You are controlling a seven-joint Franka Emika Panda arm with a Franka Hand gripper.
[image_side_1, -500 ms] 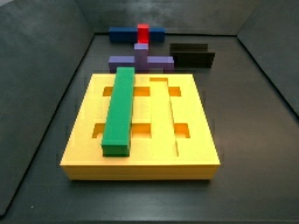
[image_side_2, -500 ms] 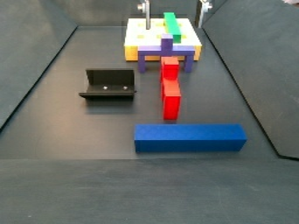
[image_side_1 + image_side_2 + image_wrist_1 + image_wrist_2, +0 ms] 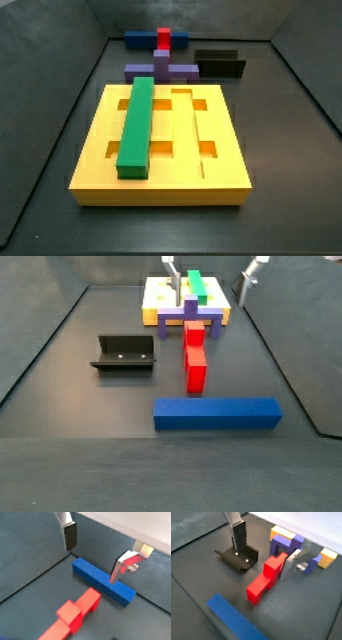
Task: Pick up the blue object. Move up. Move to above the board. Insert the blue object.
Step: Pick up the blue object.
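1 gripper (image 3: 93, 552) up over floor, 1 blue object (image 3: 217, 413), 1 board (image 3: 163, 140), 1 green bar (image 3: 136, 125), 1 red block (image 3: 195, 354), 1 purple block (image 3: 162, 71), 1 fixture (image 3: 120, 353).

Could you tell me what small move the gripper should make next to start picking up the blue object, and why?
Probably move the gripper toward the blue object and lower. In a wrist view its open fingers hang above the floor, holding nothing, with the bar lying flat below; in a side view the fingers show high above the red block.
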